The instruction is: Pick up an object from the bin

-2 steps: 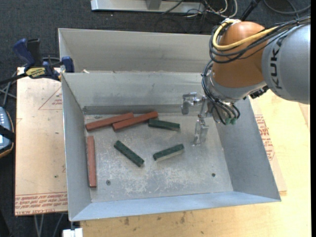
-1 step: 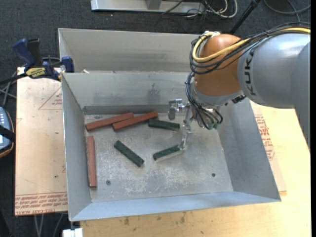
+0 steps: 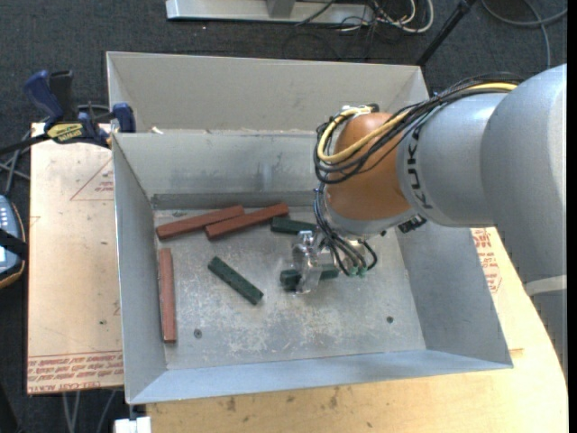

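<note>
Grey metal bin (image 3: 297, 336): you have a mostly bare floor here, with a few loose pieces spread over its left and middle.
Arm (image 3: 491, 161): it reaches in from the right and hangs low over the middle of the floor.
Orange wrist cover (image 3: 365, 174): this hides much of what lies under the wrist, so judge contact with care.
Upright brown bar (image 3: 167, 294): it lies along the left wall, well apart from the tool.
Two slanted brown bars (image 3: 200, 223) (image 3: 246, 221): these lie nearly end to end near the back wall and clear of the work.
Long green block (image 3: 236, 280): it lies flat and slanted left of the tool, near but not touching.
Back green block (image 3: 287, 227): it sits just past the end of the brown bars and is partly tucked under the wrist.
Gripper (image 3: 305, 274): it is down at floor level in the middle of the bin. You cannot tell whether it is released or clenched.
Small green block (image 3: 291, 281): this is the likely target. It sits at the tip of the tool, touching it or just beside it, and looks to rest on the floor.
Step in hand: I judge this to be the grasp itself, with the descent done and the lift not yet begun.
Next move: confirm the closure on the small block, then raise straight up and watch that it comes along.
</note>
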`<state>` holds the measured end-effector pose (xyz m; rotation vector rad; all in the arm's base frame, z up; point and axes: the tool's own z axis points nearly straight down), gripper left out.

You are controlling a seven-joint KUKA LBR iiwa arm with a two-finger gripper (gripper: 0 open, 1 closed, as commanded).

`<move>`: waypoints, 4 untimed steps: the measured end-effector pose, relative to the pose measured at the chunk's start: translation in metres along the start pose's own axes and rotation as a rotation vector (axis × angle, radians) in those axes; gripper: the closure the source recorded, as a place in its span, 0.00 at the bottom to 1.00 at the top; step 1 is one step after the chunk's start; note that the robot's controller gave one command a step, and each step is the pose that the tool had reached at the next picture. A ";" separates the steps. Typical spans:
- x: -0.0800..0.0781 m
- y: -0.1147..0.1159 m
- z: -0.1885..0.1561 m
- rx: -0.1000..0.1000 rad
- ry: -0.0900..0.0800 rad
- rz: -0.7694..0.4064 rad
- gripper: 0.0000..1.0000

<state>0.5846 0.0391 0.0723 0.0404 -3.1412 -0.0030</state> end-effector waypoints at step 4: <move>-0.028 -0.082 -0.146 0.001 -0.001 0.021 1.00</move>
